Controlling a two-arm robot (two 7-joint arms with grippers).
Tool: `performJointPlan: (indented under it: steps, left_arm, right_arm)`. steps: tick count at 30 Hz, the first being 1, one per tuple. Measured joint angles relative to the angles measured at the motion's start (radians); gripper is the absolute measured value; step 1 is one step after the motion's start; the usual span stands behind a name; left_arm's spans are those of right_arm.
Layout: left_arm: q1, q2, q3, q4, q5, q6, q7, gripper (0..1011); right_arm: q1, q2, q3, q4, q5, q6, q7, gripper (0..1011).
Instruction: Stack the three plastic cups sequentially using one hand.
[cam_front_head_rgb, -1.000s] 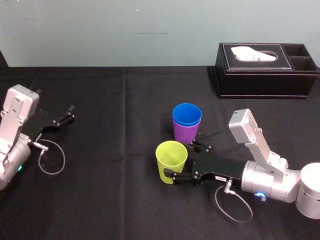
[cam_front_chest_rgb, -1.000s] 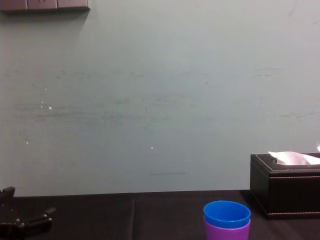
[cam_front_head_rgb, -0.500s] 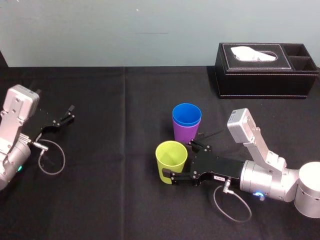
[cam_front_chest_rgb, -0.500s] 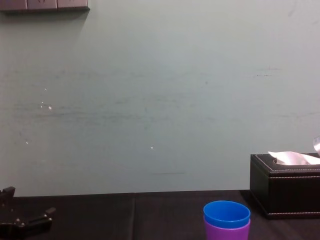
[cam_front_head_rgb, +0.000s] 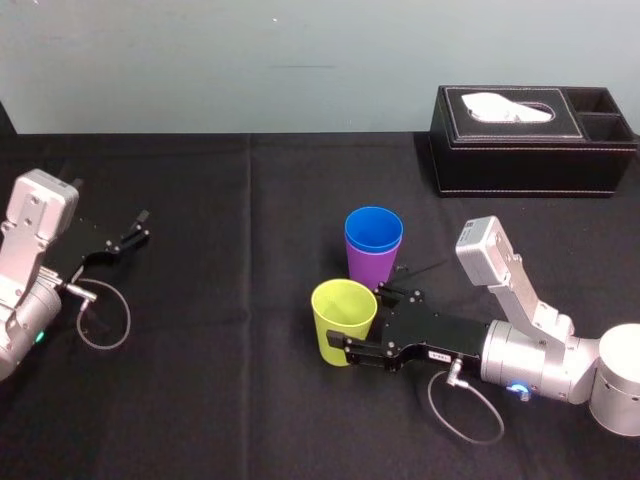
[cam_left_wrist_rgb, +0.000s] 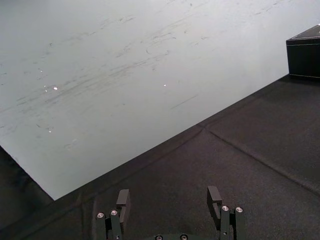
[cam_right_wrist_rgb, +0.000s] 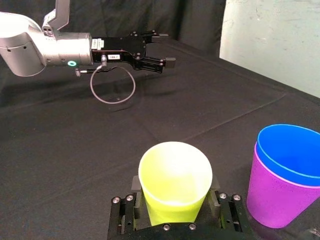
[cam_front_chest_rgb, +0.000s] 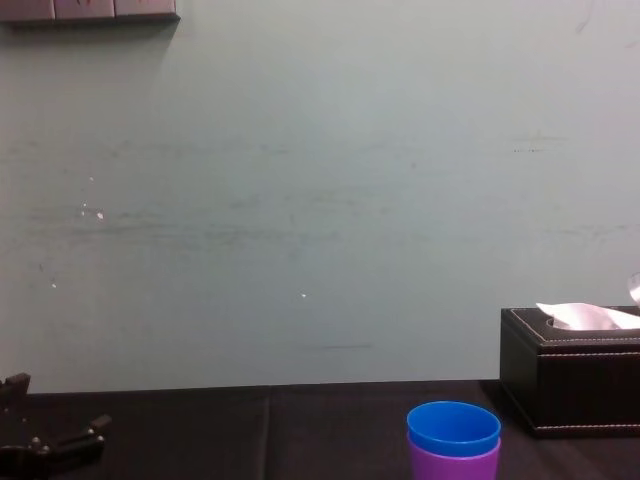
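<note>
The yellow-green cup (cam_front_head_rgb: 343, 320) stands upright on the black table, just in front of the other two. The blue cup (cam_front_head_rgb: 373, 232) sits nested inside the purple cup (cam_front_head_rgb: 371, 265). My right gripper (cam_front_head_rgb: 360, 318) reaches in low from the right, with one finger on each side of the yellow-green cup's lower wall. In the right wrist view both fingers press against the yellow-green cup (cam_right_wrist_rgb: 175, 185), and the blue cup (cam_right_wrist_rgb: 290, 150) in the purple cup (cam_right_wrist_rgb: 275, 195) stands beside it. My left gripper (cam_front_head_rgb: 138, 228) rests open at the table's left.
A black tissue box (cam_front_head_rgb: 530, 140) stands at the back right, behind the cups. A black cloth (cam_front_head_rgb: 250, 200) covers the table, with a seam running front to back left of the cups. A cable loop (cam_front_head_rgb: 105, 320) lies by the left arm.
The right gripper's fingers have drawn in against the yellow-green cup, which leans very slightly now. The nested blue and purple cups and the left arm have not moved.
</note>
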Motion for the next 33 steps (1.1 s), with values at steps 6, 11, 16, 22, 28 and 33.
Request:
performJointPlan:
  steps: [6,11,16,22,28,33]
  left_arm:
    - [0.000,0.000,0.000,0.000,0.000,0.000,0.000,1011]
    - [0.000,0.000,0.000,0.000,0.000,0.000,0.000,1011]
    - [0.000,0.000,0.000,0.000,0.000,0.000,0.000,1011]
    - [0.000,0.000,0.000,0.000,0.000,0.000,0.000,1011]
    - [0.000,0.000,0.000,0.000,0.000,0.000,0.000,1011]
    - [0.000,0.000,0.000,0.000,0.000,0.000,0.000,1011]
  right_arm:
    - [-0.001,0.000,0.001,-0.001,0.000,0.000,-0.001,741]
    - [-0.001,0.000,0.001,-0.001,0.000,0.000,-0.002,731]
    - [-0.001,0.000,0.001,-0.001,0.000,0.000,-0.002,731]
    - [-0.001,0.000,0.001,-0.001,0.000,0.000,-0.002,731]
    - [-0.010,0.010,0.003,-0.022,-0.003,-0.001,-0.014,732]
    - [-0.030,0.031,0.020,-0.080,-0.004,0.024,-0.046,731]
